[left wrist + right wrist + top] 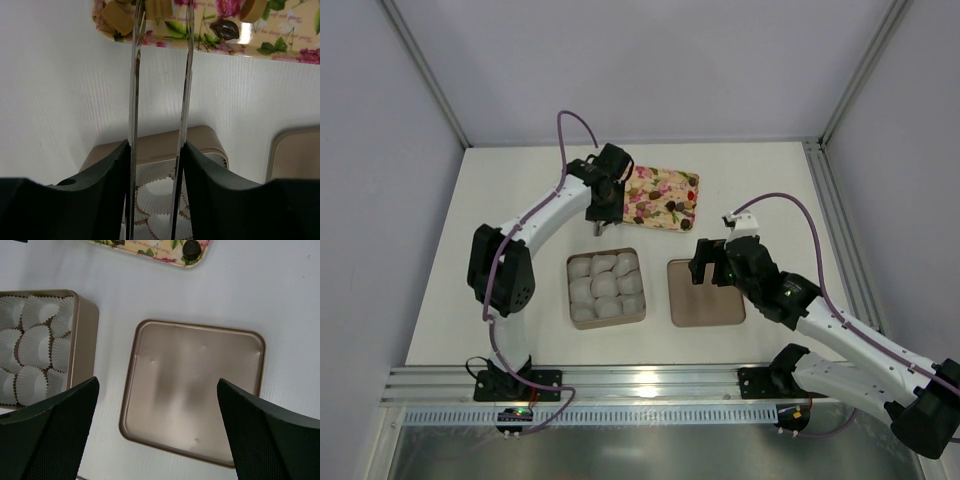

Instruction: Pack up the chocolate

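Observation:
Chocolate pieces lie on the floral tray (665, 200): tan ones (117, 17) and a dark one (225, 29) in the left wrist view, and another dark one (191, 249) in the right wrist view. My left gripper (156, 150) hangs over the tray's left edge, shut on long metal tongs (134, 100). The tong tips straddle a tan chocolate (159, 7); I cannot tell whether they pinch it. The square brown box (605, 322) holds several white paper cups (35, 345). My right gripper (157, 385) is open above the box lid (192, 390).
The lid (705, 293) lies upside down to the right of the box. The tray sits at the back of the white table, behind both. An aluminium rail (650, 385) runs along the near edge and frame posts stand at the far corners.

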Controlling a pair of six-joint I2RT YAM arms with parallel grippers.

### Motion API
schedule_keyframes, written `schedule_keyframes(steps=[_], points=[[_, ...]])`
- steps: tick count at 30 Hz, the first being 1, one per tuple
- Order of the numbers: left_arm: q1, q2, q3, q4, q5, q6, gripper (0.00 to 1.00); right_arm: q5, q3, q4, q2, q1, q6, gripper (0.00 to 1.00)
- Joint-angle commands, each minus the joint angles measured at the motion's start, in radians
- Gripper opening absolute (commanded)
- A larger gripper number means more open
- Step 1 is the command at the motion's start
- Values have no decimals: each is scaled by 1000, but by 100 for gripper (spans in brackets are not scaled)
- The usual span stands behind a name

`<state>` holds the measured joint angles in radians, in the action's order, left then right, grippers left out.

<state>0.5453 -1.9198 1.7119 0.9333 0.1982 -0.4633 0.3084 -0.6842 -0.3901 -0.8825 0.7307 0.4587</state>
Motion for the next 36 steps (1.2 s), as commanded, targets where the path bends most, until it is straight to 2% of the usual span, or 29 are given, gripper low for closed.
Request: schedule_keyframes(steps=[1,16,24,36], points=[[10,5,48,-10,15,3,45,17,3,28,16,-7,9,100],[12,-19,51,22,17,6,42,9,0,28,2,-7,14,100],[12,-19,54,27,23,9,34,8,2,30,-4,-7,15,100],[12,8,144,76,26,29,31,14,-3,27,-6,-11,11,100]])
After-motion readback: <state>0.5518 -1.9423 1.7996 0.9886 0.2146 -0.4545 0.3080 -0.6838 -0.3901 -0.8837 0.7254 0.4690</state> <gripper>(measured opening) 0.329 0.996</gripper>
